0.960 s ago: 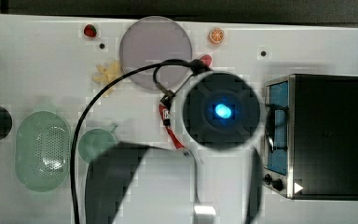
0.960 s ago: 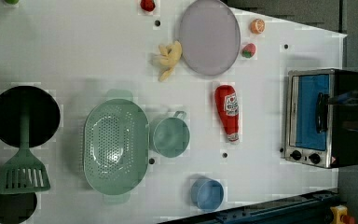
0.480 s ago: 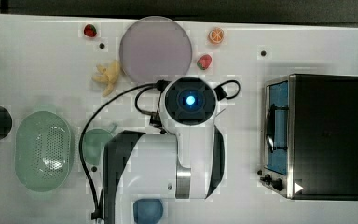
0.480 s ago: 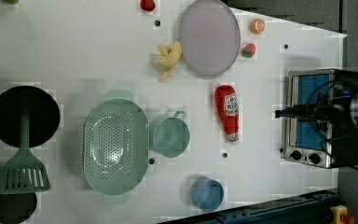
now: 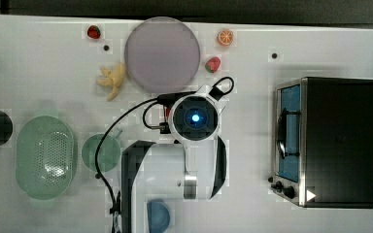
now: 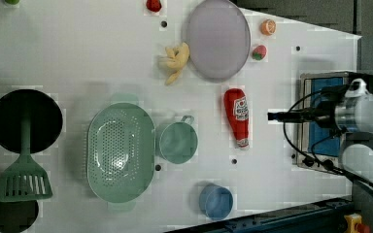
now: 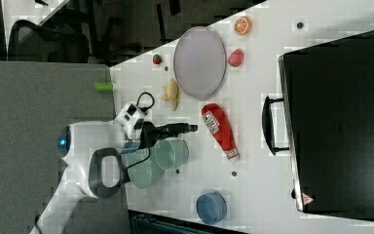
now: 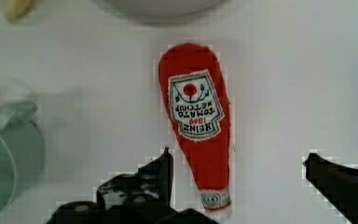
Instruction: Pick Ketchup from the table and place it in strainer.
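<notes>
The Ketchup [image 6: 237,116] is a red squeeze bottle with a white label, lying flat on the white table between the toaster oven and the green cup. It also shows in the right view as the Ketchup [image 7: 219,130]. My gripper [image 8: 237,168] is open and hangs above the Ketchup [image 8: 196,121], whose nozzle end lies between the two black fingers, closer to one of them. Nothing is held. In the left view my gripper [image 6: 272,116] reaches in from the left view's right. The strainer [image 6: 99,145], a mint-green perforated oval basket, sits beyond the cup, and is seen again as the strainer [image 5: 24,145].
A green cup [image 6: 177,142] stands between bottle and strainer. A lilac plate [image 6: 217,39], a banana [image 6: 175,60], strawberries and an orange slice lie near the far edge. A toaster oven [image 5: 330,141], a blue cup [image 6: 215,200] and a black pan with spatula [image 6: 24,121] are also here.
The arm has swung toward the top view's left and lowered, now covering the Ketchup from above. In the left view it has come further in from the right. The gripper stays open.
</notes>
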Available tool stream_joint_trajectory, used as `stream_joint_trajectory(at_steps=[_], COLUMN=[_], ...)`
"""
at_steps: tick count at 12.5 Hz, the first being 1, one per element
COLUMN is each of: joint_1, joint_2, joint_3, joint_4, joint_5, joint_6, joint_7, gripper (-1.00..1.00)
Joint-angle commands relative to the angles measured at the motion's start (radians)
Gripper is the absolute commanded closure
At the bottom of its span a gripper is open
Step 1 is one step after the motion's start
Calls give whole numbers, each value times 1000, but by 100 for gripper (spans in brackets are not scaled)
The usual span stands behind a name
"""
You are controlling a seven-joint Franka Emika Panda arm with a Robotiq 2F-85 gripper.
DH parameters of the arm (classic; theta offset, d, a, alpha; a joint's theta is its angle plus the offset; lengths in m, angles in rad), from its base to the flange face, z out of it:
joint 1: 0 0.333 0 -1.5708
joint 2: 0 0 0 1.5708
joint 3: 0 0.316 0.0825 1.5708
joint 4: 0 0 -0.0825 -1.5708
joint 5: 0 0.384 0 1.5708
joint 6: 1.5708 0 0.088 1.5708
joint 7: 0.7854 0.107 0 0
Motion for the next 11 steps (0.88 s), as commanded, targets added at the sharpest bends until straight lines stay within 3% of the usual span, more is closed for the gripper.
stream_joint_trajectory(at_steps=[1,11], joint_1=[-1,0], joint_2=[91,331], joint_3=[0,1], joint_4=[-14,-39], joint_5=[-60,-71], joint_6=[77,344], joint_7=[-79,-76], gripper=[-100,-100])
